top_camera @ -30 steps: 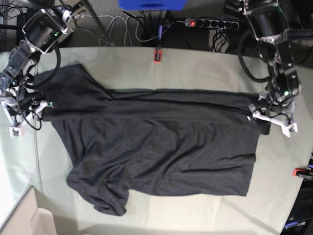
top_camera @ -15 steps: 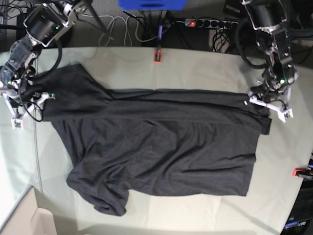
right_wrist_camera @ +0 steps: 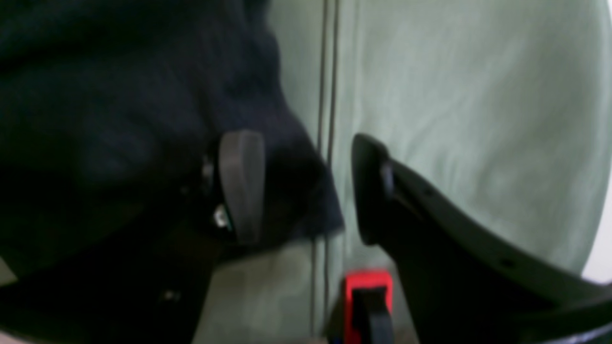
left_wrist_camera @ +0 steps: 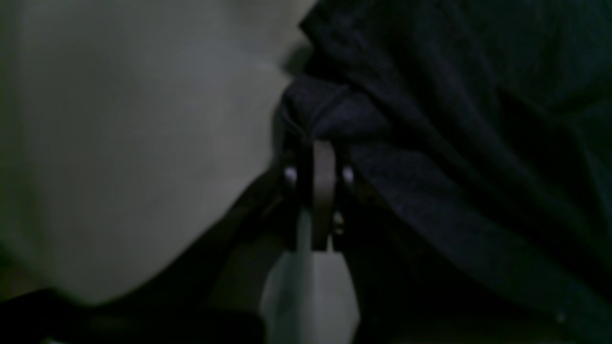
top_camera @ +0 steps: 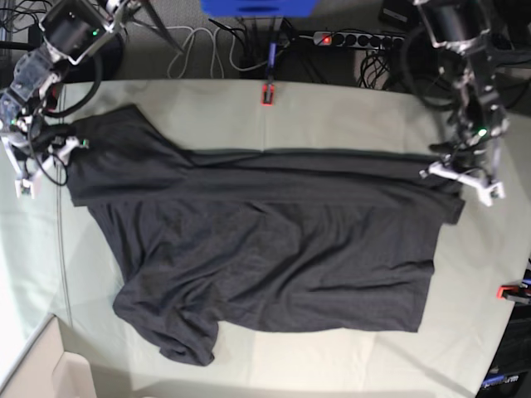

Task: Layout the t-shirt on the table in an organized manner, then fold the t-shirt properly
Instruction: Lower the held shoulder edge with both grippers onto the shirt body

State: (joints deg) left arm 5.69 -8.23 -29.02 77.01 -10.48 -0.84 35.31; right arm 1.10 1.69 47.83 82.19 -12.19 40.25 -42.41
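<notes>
The dark t-shirt (top_camera: 274, 249) lies spread over the pale green table (top_camera: 332, 116), with one sleeve crumpled at the near left. At the shirt's right edge, my left gripper (top_camera: 465, 181) is shut on a bunched fold of the t-shirt (left_wrist_camera: 334, 114). In the left wrist view the left gripper (left_wrist_camera: 318, 148) has its fingers pressed together. My right gripper (top_camera: 46, 166) is at the shirt's far-left corner. In the right wrist view the right gripper (right_wrist_camera: 306, 186) is open. One pad (right_wrist_camera: 241, 186) lies over the t-shirt (right_wrist_camera: 119, 119), the other over bare table (right_wrist_camera: 454, 119).
Red clamps (top_camera: 267, 94) (top_camera: 508, 291) (right_wrist_camera: 368, 296) sit on the table's edges. Behind the far edge are cables and a power strip (top_camera: 357, 39). A cardboard box (top_camera: 50, 377) stands at the near-left corner. A seam (right_wrist_camera: 327, 71) runs down the table cloth.
My left gripper has closed on the shirt's right edge. The right arm has moved toward the far side along the shirt's left corner, still open.
</notes>
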